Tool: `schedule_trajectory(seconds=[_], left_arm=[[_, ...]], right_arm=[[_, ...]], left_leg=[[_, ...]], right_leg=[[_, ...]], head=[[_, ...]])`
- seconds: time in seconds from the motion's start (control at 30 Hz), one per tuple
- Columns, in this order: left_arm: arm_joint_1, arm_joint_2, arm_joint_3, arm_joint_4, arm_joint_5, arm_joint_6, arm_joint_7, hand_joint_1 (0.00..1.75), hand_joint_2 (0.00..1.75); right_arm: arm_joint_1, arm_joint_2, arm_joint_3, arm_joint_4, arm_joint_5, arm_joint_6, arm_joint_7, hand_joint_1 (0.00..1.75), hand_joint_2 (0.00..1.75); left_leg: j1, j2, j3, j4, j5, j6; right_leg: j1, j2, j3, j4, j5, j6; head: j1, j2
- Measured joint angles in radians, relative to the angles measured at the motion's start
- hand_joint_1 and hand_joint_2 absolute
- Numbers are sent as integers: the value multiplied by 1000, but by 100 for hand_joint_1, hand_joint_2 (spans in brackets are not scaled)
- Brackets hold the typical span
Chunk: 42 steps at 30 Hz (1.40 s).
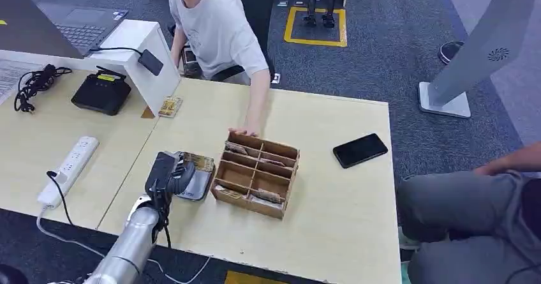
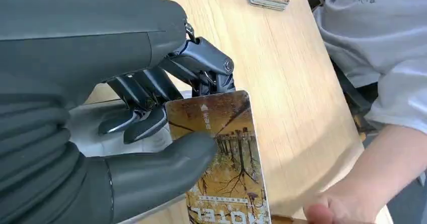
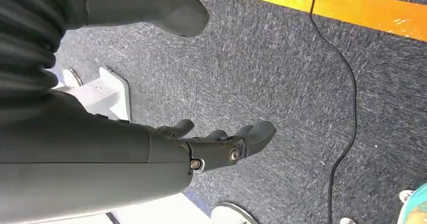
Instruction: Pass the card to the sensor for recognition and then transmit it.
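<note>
My left hand (image 1: 170, 172) pinches a hotel key card (image 2: 226, 153) with an autumn tree picture between thumb (image 2: 161, 168) and fingers (image 2: 146, 118). In the head view the card (image 1: 203, 163) lies flat just over a grey sensor pad (image 1: 194, 189) on the wooden table, left of a wooden card box (image 1: 257, 172). The pad's pale surface (image 2: 90, 128) lies under the fingers. My right hand (image 3: 221, 143) hangs over the carpet floor, fingers apart and holding nothing.
A person stands behind the table, one hand (image 1: 245, 131) on the box's far edge. A black phone (image 1: 360, 150) lies to the right, a card stack (image 1: 170, 106) farther back, a black router (image 1: 101, 92) and power strip (image 1: 70, 169) on the left. Another person sits at right.
</note>
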Motion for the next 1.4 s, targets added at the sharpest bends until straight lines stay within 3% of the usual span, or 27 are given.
schedule_trajectory(seconds=[0.7, 1.1, 1.4], left_arm=[[2, 45, -6, -7, 3, -59, 5, 175, 175], [-34, 114, -6, -118, -23, -87, 10, 175, 175], [-9, 148, -21, -171, -88, -103, 5, 175, 175]], right_arm=[[1, 0, -1, 0, -1, 2, 4, 0, 175], [1, 0, -4, 0, -1, 2, 5, 0, 175], [1, 0, -4, 0, -1, 6, 5, 0, 175]], left_leg=[[0, 0, 0, 0, 0, 0], [0, 0, 0, 0, 0, 0], [0, 0, 0, 0, 0, 0]], right_leg=[[0, 0, 0, 0, 0, 0], [0, 0, 0, 0, 0, 0], [0, 0, 0, 0, 0, 0]], head=[[0, 0], [0, 0], [0, 0]])
